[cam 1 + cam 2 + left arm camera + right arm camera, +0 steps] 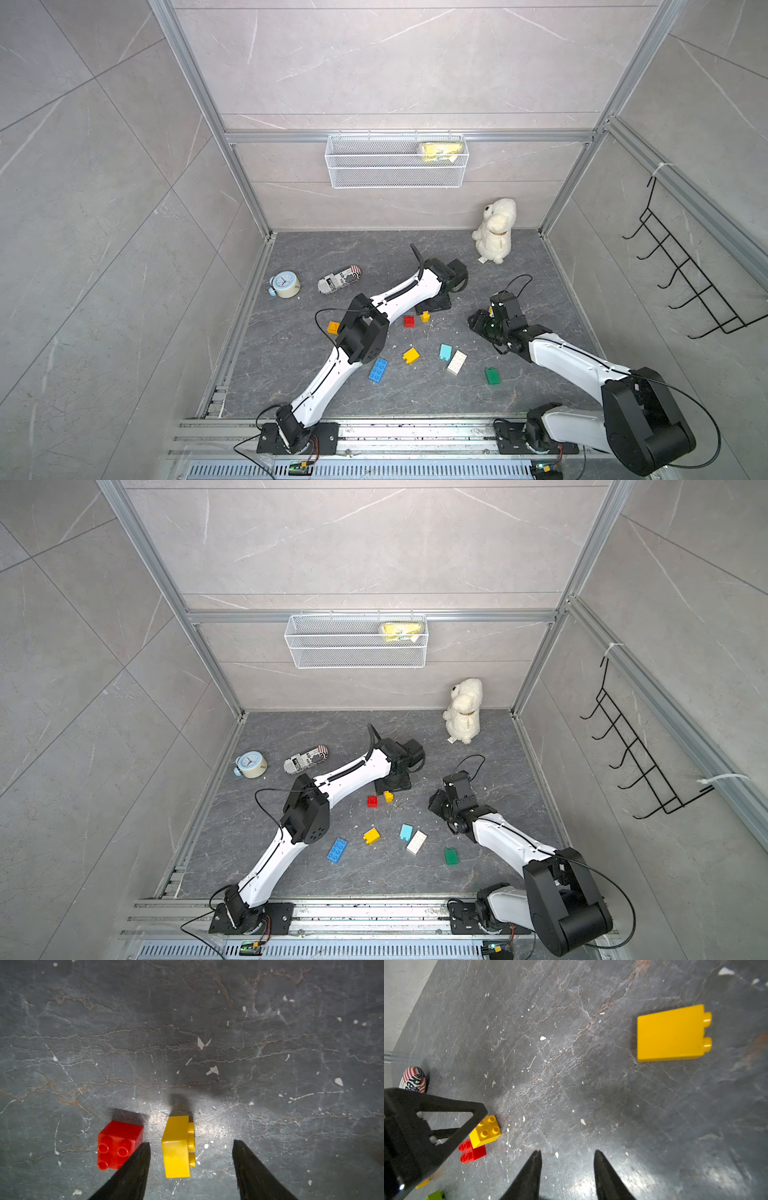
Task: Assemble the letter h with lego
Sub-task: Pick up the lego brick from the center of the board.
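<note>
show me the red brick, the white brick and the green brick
red brick (409, 321): in a top view, studded top
white brick (456, 362): in a top view, top face
green brick (492, 375): in a top view, upper face

Pale marbled tile walls (395, 62) framed in aluminium rails (407, 136) enclose a dark veined stone floor (311, 249).

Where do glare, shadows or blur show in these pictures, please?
Left wrist view: glare on the tabletop beside the small yellow brick, dark shadows beyond it; right wrist view: the large yellow brick looks soft; both top views: even light, wide-angle bending.
</note>
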Robot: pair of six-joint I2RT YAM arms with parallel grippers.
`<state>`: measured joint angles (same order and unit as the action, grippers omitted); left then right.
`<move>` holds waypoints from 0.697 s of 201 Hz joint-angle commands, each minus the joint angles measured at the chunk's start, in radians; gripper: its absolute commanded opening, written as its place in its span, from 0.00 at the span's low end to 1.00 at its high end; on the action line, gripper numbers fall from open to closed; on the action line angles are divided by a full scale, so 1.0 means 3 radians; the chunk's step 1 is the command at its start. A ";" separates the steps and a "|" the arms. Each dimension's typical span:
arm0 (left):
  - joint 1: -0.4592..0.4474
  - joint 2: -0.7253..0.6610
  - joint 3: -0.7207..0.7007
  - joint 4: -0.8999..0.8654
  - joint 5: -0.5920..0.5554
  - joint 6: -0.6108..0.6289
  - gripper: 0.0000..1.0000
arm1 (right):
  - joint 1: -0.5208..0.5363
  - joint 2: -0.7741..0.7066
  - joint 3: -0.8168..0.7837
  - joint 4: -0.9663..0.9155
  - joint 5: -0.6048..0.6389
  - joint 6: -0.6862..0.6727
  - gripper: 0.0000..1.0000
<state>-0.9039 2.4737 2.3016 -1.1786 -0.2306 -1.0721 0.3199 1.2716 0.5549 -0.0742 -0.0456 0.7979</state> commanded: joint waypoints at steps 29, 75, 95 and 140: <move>-0.0010 0.0127 0.0059 -0.0106 0.0119 -0.0090 0.59 | -0.0016 -0.0070 -0.0045 0.0058 -0.0080 0.0038 0.42; 0.0004 -0.0055 -0.0264 0.0108 0.0160 -0.0100 0.36 | -0.0013 -0.0021 -0.0029 0.0116 -0.0208 -0.0015 0.40; 0.0049 -0.0311 -0.0671 0.0445 0.0302 -0.0048 0.24 | -0.0013 0.0020 -0.0033 0.0221 -0.0376 -0.0073 0.40; 0.0270 -0.1440 -0.2338 0.2106 0.0876 0.0151 0.08 | -0.0016 0.0215 -0.0180 0.1131 -0.1264 -0.0099 0.44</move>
<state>-0.8715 2.2360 1.7920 -0.8482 -0.0963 -1.0676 0.3191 1.2972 0.5362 0.0719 -0.2413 0.7803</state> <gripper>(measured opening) 0.255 0.433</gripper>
